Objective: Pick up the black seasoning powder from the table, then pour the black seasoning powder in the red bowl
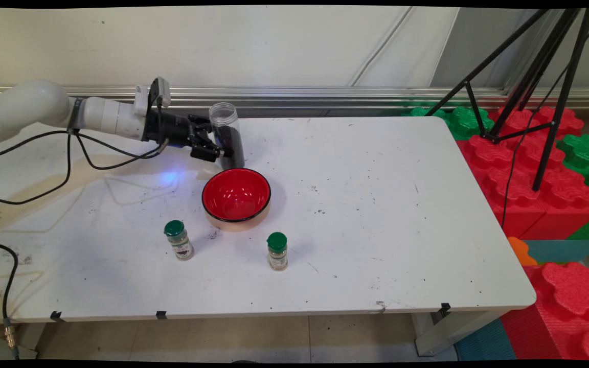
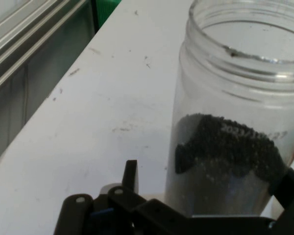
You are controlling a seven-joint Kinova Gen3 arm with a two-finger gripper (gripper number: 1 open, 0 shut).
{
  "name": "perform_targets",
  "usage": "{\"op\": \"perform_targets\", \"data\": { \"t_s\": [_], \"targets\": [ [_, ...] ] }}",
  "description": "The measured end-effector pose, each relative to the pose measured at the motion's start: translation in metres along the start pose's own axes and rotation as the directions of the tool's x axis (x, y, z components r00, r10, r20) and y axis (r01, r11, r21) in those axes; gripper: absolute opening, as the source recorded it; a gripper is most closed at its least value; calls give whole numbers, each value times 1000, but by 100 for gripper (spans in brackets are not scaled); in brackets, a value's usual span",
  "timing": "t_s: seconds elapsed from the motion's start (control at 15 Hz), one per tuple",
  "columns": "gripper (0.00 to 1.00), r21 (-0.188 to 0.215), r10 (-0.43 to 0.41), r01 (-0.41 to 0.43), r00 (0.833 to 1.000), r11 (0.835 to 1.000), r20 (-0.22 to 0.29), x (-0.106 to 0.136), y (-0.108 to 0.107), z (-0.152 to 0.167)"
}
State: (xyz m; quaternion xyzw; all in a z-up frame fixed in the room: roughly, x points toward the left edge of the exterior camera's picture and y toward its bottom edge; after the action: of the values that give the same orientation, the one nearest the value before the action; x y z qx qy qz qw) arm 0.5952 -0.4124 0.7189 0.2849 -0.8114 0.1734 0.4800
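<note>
Main view: end effector (image 1: 221, 152) grips clear cylindrical jar (image 1: 226, 134) of black granules.

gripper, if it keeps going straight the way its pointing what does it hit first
The clear jar with dark grains in it: the gripper points rightward along the table's far side and is already at the jar's lower half. The hand view shows the jar directly ahead, though actual contact is unclear.

A jar (image 1: 226, 134) stands behind a bowl (image 1: 236, 196); 2 spice bottles (image 1: 179, 240) (image 1: 277, 251) stand before it, seemingly apart.
</note>
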Motion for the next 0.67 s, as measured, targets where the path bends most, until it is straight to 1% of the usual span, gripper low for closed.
{"op": "perform_targets", "data": {
  "t_s": [0.2,0.27,0.67],
  "targets": [
    [100,-1,1,-1,1000,1000,-8,1,0,4],
    [0,-3,0,0,1000,1000,-12,1,0,5],
    [0,-16,12,-12,1000,1000,-22,2,5,5]
  ]
}}
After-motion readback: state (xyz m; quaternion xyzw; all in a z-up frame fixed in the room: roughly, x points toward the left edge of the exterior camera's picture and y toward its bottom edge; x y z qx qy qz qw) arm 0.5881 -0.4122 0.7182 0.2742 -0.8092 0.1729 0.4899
